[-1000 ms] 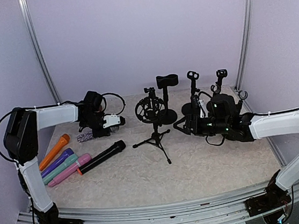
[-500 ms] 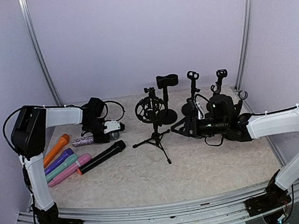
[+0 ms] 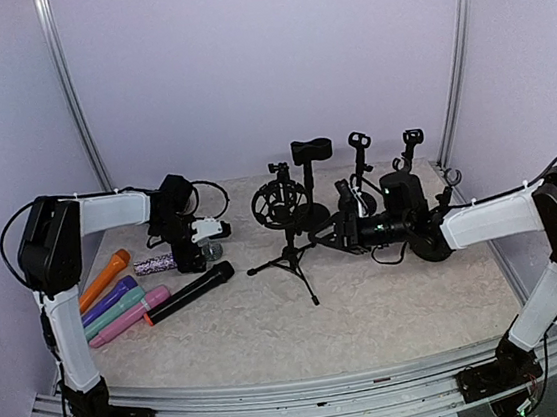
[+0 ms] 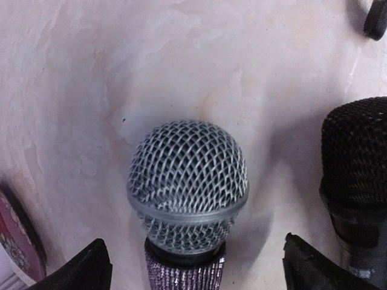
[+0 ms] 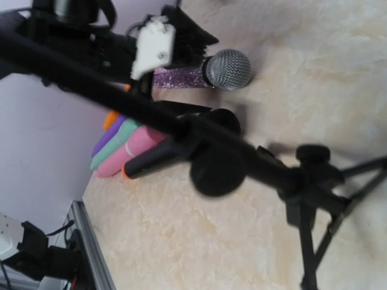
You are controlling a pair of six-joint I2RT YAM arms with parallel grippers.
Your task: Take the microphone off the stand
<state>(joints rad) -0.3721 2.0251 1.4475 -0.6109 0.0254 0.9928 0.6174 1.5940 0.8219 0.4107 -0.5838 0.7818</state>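
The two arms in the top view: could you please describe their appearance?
The left arm and right arm match: white tubular links between black joint housings, with thin black cables looping alongside. The left end effector has a white block and dark fingers; the right end effector looks black, with small green lights behind it.

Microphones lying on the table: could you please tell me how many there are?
6, all at left: orange, purple, teal and pink side by side, black beside them, and a glittery one between the left fingers. Others may be hidden behind the arms.
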